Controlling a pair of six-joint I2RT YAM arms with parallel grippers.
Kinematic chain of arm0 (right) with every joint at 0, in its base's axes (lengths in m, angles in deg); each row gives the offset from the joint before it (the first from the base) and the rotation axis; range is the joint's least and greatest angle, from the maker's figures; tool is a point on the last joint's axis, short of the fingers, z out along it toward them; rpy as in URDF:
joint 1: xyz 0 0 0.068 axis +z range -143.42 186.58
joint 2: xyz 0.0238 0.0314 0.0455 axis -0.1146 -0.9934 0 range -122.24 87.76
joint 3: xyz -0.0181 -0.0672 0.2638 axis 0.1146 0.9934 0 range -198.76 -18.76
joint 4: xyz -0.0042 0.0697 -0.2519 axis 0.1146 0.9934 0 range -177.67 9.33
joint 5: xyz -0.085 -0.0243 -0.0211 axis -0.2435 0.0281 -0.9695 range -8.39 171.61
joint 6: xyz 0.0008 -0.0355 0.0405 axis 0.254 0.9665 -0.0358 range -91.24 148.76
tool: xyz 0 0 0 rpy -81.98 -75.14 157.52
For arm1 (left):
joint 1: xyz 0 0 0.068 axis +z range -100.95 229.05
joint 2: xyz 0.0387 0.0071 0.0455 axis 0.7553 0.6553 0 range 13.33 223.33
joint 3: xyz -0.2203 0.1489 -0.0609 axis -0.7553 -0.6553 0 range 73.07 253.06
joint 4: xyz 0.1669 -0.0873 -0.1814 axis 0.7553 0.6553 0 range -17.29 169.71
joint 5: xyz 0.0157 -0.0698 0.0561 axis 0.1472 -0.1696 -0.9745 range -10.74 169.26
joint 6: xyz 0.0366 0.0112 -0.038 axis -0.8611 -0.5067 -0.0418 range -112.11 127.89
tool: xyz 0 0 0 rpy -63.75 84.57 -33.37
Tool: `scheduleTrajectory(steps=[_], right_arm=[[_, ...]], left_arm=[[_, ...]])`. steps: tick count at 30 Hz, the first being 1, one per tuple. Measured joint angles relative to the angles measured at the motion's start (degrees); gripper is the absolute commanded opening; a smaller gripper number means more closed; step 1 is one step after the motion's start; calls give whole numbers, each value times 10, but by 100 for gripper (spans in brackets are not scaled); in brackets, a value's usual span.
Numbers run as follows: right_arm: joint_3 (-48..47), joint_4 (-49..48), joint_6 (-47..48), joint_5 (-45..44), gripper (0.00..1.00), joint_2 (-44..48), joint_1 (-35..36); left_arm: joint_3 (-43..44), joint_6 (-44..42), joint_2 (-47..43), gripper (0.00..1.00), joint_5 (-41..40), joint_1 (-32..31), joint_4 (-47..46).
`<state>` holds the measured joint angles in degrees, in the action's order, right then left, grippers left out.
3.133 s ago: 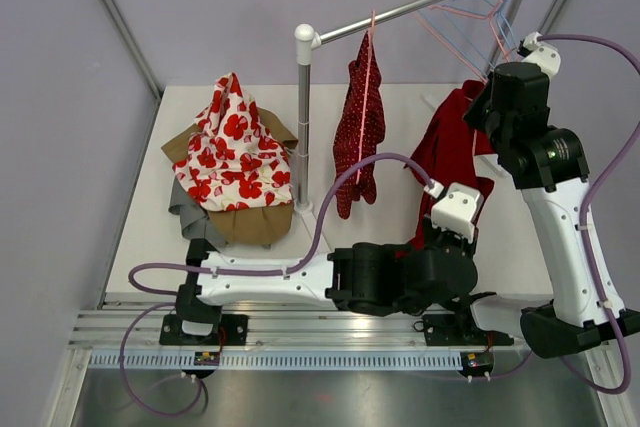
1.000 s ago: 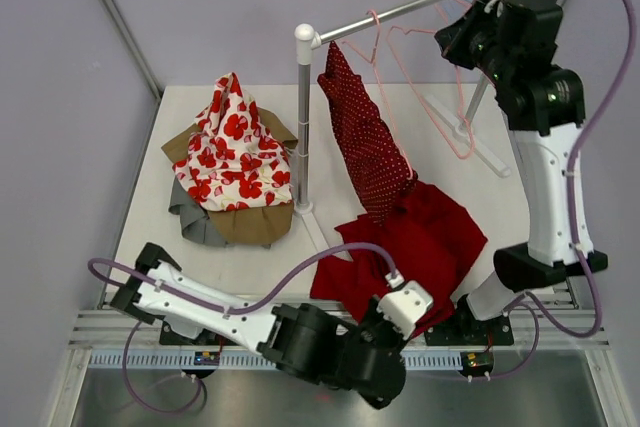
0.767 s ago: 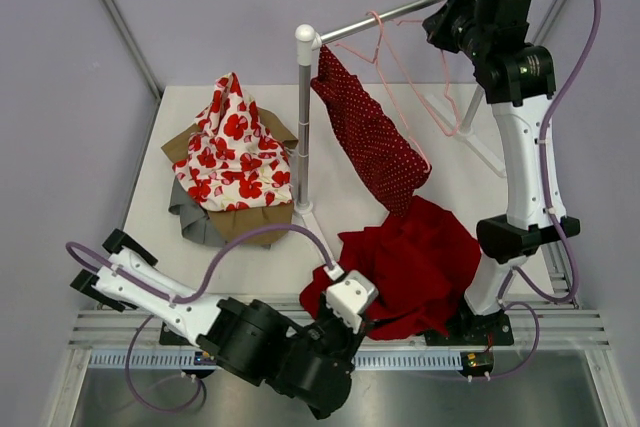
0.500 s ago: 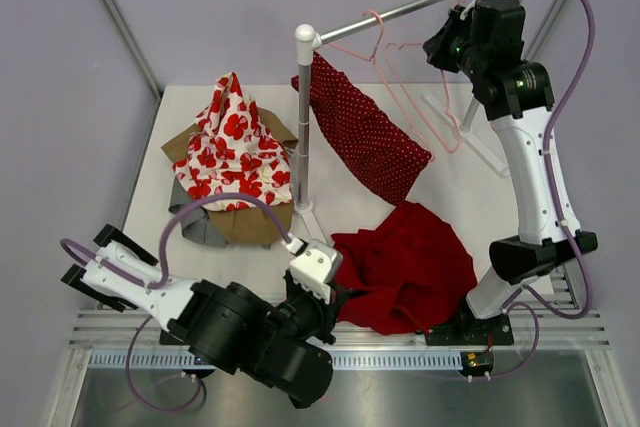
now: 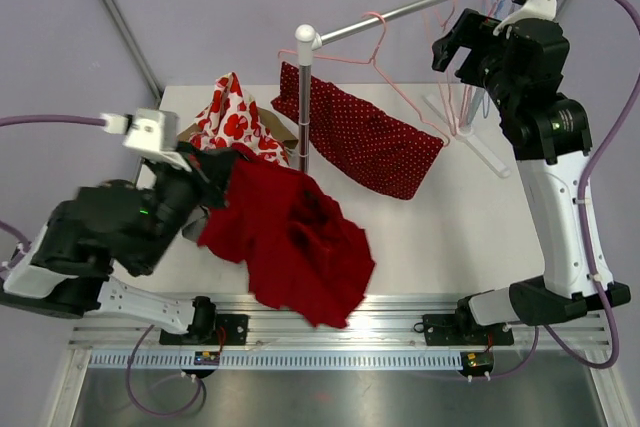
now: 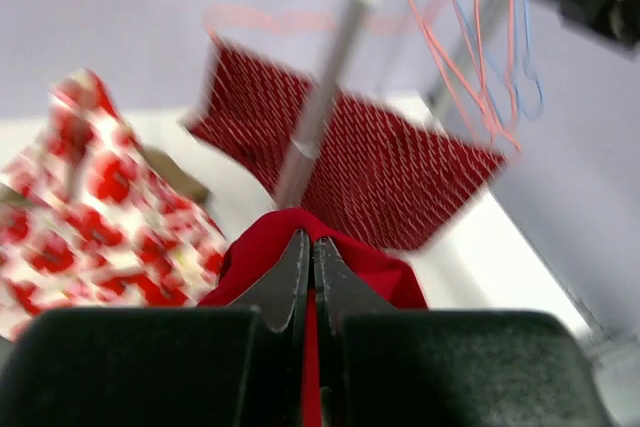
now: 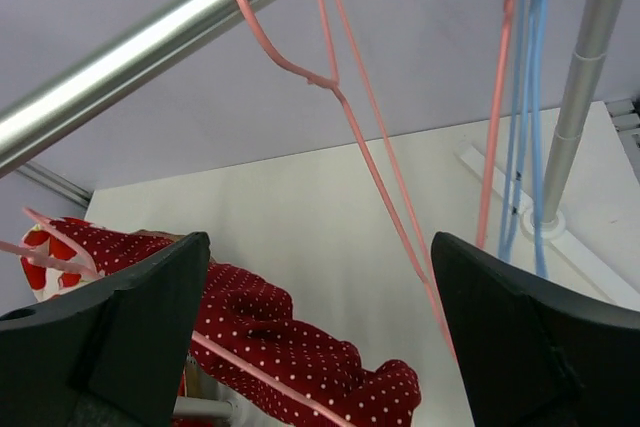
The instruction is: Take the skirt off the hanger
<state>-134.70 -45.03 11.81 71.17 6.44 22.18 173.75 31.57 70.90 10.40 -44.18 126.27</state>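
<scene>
Plain red fabric skirt (image 5: 295,237) has swung left, clamped in left gripper (image 6: 311,249); right gripper (image 7: 318,247) has sprung wide, empty.

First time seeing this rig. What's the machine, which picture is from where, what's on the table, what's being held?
It is a pair of robot arms, the left arm and the right arm, bolted at the near edge of a white table. The wide picture comes from a fixed camera above and behind them. The other two come from a camera on each wrist, looking past that arm's own pincer.

The left pincer is shut on a plain red skirt, lifted over the table's left side and off any hanger. The right pincer is open and holds nothing, up by the metal rail.

From the rail a pink hanger carries a red dotted garment. At the back left lies a pile of clothes topped by a floral cloth.
</scene>
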Motion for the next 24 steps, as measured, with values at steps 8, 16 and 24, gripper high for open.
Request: scheduleTrajectory(steps=[8,16,24], right_arm=[[59,-12,3,-24,100,59,0],[61,-12,3,-8,99,68,0],[63,-10,16,10,99,71,0]], left_arm=[[28,-478,-23,0,-41,49,-418],[99,-654,39,0,-41,132,-501],[186,-507,217,0,111,471,-254]])
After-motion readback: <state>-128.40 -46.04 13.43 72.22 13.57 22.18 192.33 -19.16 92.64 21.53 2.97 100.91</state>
